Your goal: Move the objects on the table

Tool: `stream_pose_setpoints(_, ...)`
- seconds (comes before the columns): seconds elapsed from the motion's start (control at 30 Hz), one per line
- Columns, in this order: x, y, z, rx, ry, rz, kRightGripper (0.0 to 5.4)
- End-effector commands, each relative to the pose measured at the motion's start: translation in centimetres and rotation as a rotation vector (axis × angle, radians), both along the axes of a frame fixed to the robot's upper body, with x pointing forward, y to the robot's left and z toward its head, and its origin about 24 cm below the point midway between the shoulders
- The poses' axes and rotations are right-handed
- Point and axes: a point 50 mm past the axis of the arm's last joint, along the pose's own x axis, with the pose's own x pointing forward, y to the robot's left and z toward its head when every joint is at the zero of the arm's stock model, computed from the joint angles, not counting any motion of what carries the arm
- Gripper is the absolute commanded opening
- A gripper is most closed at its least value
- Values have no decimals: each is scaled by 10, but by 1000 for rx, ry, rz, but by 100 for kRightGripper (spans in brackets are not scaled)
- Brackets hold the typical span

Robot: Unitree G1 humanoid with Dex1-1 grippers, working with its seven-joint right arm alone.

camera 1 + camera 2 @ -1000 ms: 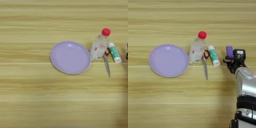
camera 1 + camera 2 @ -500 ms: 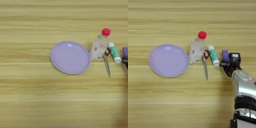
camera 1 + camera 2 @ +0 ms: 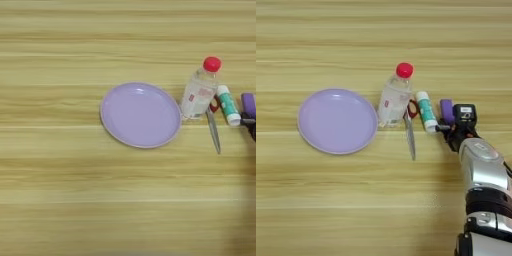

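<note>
A teal tube (image 3: 426, 111) with white ends lies on the wooden table (image 3: 356, 200), just right of the bottle. Close on its right is the small purple block (image 3: 446, 110), also seen as the purple block (image 3: 248, 103) at the left eye view's right edge. My right gripper (image 3: 448, 121) sits right against this block, its black fingers (image 3: 441, 128) shut on it, with the silver forearm (image 3: 483, 170) running down to the bottom right. The block stands about a finger's width from the tube.
A lilac plate (image 3: 337, 120) rests left of centre. A clear red-capped bottle (image 3: 393, 97) stands upright beside it, and red-handled scissors (image 3: 410, 135) point toward me between the bottle and the tube.
My gripper has moved left with the purple block, bringing it close beside the teal tube. Plate, bottle, scissors and tube have stayed put.
</note>
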Motion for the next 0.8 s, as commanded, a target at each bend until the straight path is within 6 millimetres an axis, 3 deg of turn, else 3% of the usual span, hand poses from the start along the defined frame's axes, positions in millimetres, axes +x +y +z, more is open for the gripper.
stream_pose_setpoints(0.03,15,-6,34,-59,-109,10,143)
stream_pose_setpoints(0.43,15,-5,35,-60,-115,12,278)
stream_pose_setpoints(0.8,14,-6,40,-73,-137,5,450)
